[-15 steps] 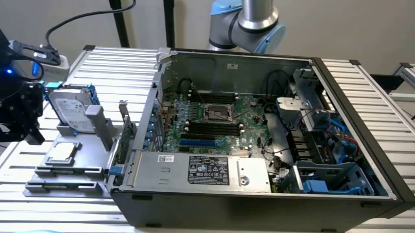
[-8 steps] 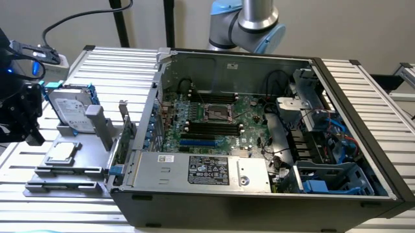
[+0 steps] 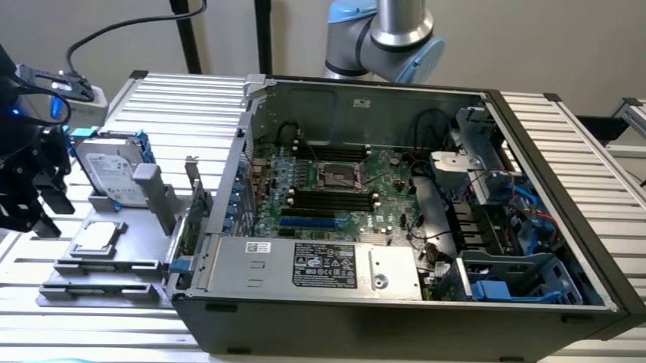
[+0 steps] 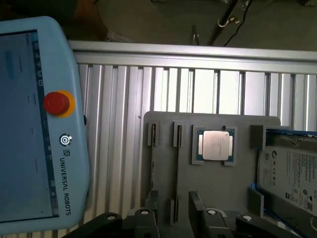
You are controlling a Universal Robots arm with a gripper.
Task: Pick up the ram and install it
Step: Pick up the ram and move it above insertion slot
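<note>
My gripper (image 4: 176, 220) hangs over the grey parts tray (image 4: 233, 193), its fingers (image 4: 148, 223) apart and nothing clamped between them. In the gap a thin dark strip (image 4: 177, 168) stands on edge in one tray groove. It looks like the ram seen edge-on, and its face is hidden. In the exterior view the black gripper (image 3: 42, 208) is at the far left, above the tray's (image 3: 60, 291) outer end. The open computer case (image 3: 404, 302) lies at that view's right, with black memory slots (image 3: 328, 200) on its motherboard.
The tray also holds a square silver CPU chip (image 4: 215, 145) and a hard drive (image 4: 292, 173). An upright card (image 3: 194, 193) stands between tray and case. A teach pendant (image 4: 34, 124) with a red stop button lies beside the tray on the ribbed aluminium table (image 4: 119, 124).
</note>
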